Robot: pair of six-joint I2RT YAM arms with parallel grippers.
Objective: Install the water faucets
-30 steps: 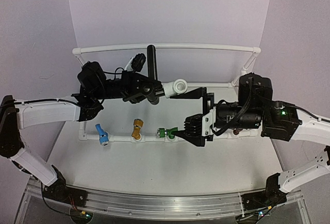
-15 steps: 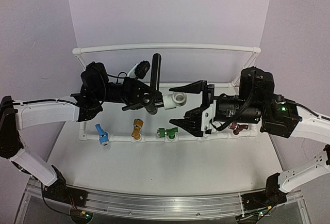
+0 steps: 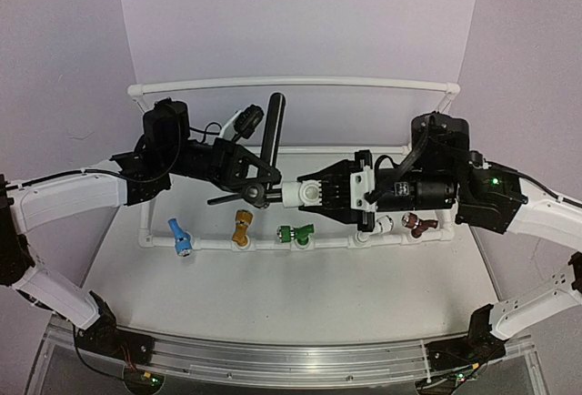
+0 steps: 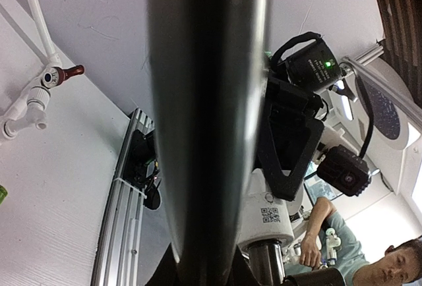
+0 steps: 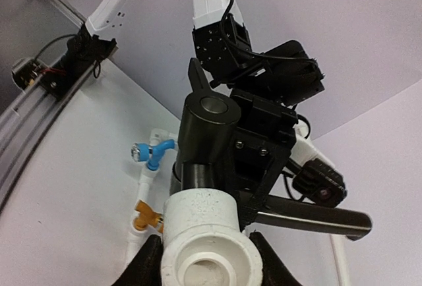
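faucet point(image 3: 275, 126), dark grey-black, long lever: held mid-air at centre of top view, clear of the table, lever pointing to 12 o'clock. clamped at the body by left gripper point(image 3: 255, 186). white fitting point(image 3: 296, 194) touching the faucet body at its 3 o'clock, pinched between the fingers of right gripper point(image 3: 309, 192), fingers tight against both sides in right wrist view. looks like mating fitting to faucet in the air; can't tell how far seated. on pipe frame point(image 3: 291, 82), near rail at 6 o'clock: blue faucet point(image 3: 179, 238), yellow faucet point(image 3: 241, 228), green faucet point(image 3: 293, 233), dark red faucet point(image 3: 420, 225) in place. white faucet point(image 3: 384, 223) between green and red already in place. left to do: finish the join, mount on rail.
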